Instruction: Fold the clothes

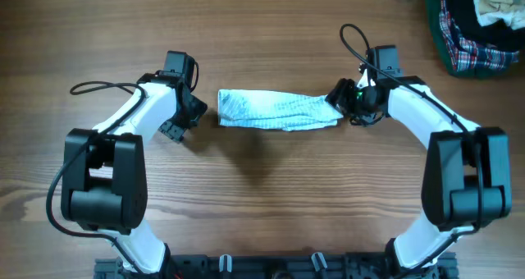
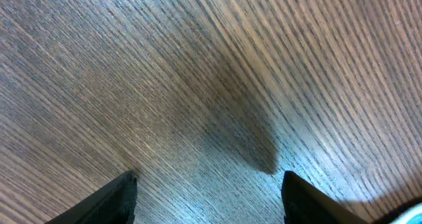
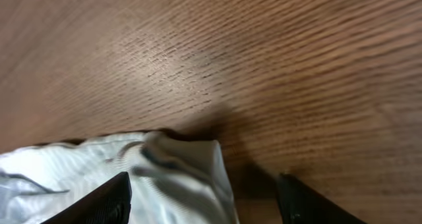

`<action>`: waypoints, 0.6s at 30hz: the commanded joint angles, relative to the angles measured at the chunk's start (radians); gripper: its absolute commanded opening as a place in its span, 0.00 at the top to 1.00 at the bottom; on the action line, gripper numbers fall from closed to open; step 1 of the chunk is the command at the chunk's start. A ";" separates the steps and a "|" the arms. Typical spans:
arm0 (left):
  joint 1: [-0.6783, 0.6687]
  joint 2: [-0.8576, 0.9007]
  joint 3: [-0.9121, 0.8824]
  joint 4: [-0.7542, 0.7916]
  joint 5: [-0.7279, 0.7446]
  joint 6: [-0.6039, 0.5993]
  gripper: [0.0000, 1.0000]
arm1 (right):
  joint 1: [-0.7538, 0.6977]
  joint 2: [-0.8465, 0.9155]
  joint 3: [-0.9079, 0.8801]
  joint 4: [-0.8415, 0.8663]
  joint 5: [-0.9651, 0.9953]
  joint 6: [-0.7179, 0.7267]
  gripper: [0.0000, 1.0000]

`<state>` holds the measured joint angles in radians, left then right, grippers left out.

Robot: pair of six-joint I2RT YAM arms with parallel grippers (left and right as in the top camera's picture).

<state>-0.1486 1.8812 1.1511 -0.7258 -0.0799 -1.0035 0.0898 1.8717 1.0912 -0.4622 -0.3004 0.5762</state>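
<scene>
The pale blue-and-white garment [image 1: 277, 111] lies folded into a long narrow strip across the middle of the wooden table. My right gripper [image 1: 343, 100] is open at the strip's right end; in the right wrist view its fingers [image 3: 204, 197] straddle the garment's corner [image 3: 171, 178], which lies between them, not pinched. My left gripper [image 1: 182, 125] is open and empty just left of the strip's left end; the left wrist view shows only bare wood between its fingers [image 2: 210, 196].
A heap of red-green plaid, dark and cream clothes [image 1: 476, 25] lies at the table's far right corner. The wooden tabletop [image 1: 262, 205] stretches in front of the garment.
</scene>
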 commanded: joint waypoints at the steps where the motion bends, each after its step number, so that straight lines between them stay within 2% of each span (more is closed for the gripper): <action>1: 0.002 0.006 -0.005 0.000 0.005 0.009 0.30 | 0.001 0.066 0.013 0.032 -0.119 -0.053 0.30; 3: 0.002 0.006 -0.005 0.000 0.005 0.009 0.29 | 0.003 0.088 0.013 0.035 -0.162 -0.053 0.31; 5: 0.002 0.006 -0.005 0.000 0.005 0.009 0.29 | 0.014 0.116 0.013 0.035 -0.218 -0.052 0.36; 8: 0.002 0.006 -0.005 0.000 0.005 0.009 0.29 | 0.029 0.134 0.013 0.018 -0.224 -0.035 0.60; 10: 0.002 0.006 -0.005 0.000 0.005 0.009 0.28 | 0.024 0.134 0.013 0.014 -0.219 -0.013 0.81; 12: 0.002 0.006 -0.005 0.000 0.005 0.009 0.28 | 0.017 0.134 0.013 0.012 -0.202 0.019 0.95; 15: 0.002 0.006 -0.005 0.000 0.004 0.009 0.26 | -0.003 0.134 0.013 0.009 -0.190 0.008 0.96; 18: 0.002 0.006 -0.005 0.000 0.001 0.009 0.26 | -0.065 0.133 0.013 -0.019 -0.191 -0.085 0.96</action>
<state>-0.1486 1.8812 1.1511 -0.7258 -0.0799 -1.0035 0.0784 1.9743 1.1191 -0.4618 -0.5385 0.5579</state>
